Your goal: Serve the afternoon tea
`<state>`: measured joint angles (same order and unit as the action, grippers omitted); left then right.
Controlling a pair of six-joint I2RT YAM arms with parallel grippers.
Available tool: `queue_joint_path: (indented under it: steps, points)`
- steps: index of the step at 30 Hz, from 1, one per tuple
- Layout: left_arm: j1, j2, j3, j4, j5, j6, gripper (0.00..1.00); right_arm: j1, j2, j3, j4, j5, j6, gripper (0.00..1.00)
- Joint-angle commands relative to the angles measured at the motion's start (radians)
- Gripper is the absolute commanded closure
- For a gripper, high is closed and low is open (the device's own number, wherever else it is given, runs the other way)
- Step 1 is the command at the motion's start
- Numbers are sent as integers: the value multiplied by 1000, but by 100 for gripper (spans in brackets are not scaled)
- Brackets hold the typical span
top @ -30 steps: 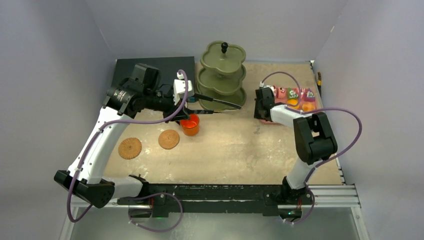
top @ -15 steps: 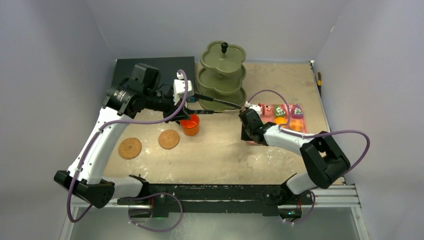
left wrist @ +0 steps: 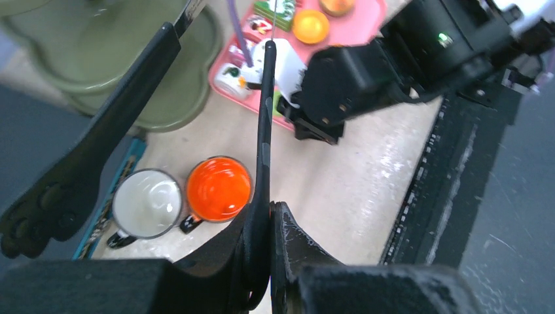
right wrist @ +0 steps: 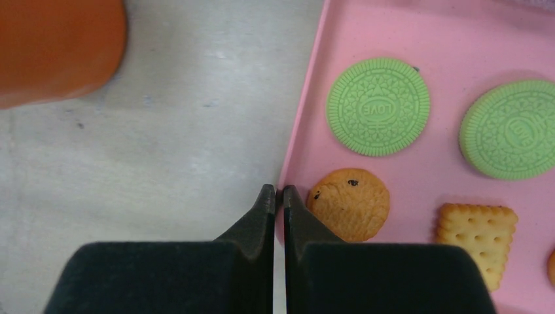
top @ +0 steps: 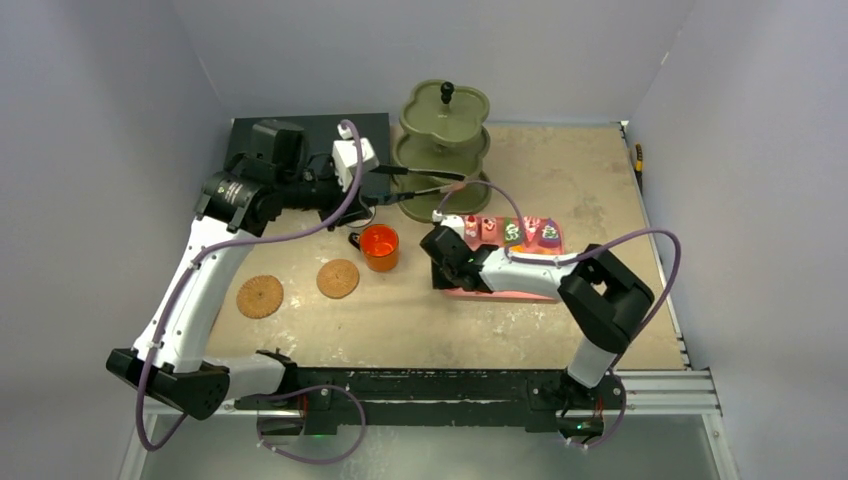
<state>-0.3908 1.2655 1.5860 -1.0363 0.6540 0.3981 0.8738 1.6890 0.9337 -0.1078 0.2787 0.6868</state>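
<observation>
1. The tiny pink cakes point(top: 510, 232) stand in a row along the far side of a pink tray point(top: 515, 292). Nearer on the tray lie two green round biscuits point(right wrist: 378, 106), an orange biscuit point(left wrist: 310, 26), a brown chip cookie point(right wrist: 349, 204) and a square cracker point(right wrist: 476, 239).
2. The tray lies flat on the bench point(top: 580, 170), right of the middle and in front of the olive-green three-tier stand point(top: 445, 140).
3. The right hand point(right wrist: 277, 191) is closed, its fingertips pinching the tray's left rim beside the brown cookie.
4. The orange mug point(top: 380, 247) stands just left of the tray. The white mug point(left wrist: 147, 203) sits right beside it, mostly hidden under the left arm in the top view.
5. Two round cork coasters point(top: 338, 278) lie side by side to the near left, apart from the mugs.
6. The left hand point(left wrist: 269, 208) is clamped on long black tongs point(left wrist: 124, 111), held above the mugs. The tong tips reach toward the stand's lowest tier.
7. A flat dark box point(top: 300, 135) lies at the far left, behind the left arm.
</observation>
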Motion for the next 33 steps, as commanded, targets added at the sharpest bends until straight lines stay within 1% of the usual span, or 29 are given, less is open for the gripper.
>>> queue_joint_path:
  steps: [1, 2, 4, 12, 19, 23, 27, 33]
  points:
    - [102, -25, 20, 93, -19, -69, 100, 58, 57, 106, 47, -15, 32, 100]
    - [128, -23, 25, 90, -6, -70, 100, 72, 71, 126, 45, -14, 34, 100]
    - [146, -18, 38, 77, 3, -55, 100, 96, 97, 158, 42, -15, 42, 100]
    - [150, -35, 45, 56, 30, -31, 100, 183, 171, 250, 45, -8, 68, 100]
    - [150, -34, 50, 37, 47, -20, 100, 221, 213, 316, 54, -17, 81, 100]
    - [150, -34, 51, 30, 55, -16, 100, 233, 232, 353, 40, 13, 106, 100]
    - [150, -31, 55, 24, 67, -15, 100, 234, 247, 399, 0, 69, 184, 100]
    - [150, -31, 73, 1, 76, 3, 100, 233, 288, 452, -35, 112, 332, 100]
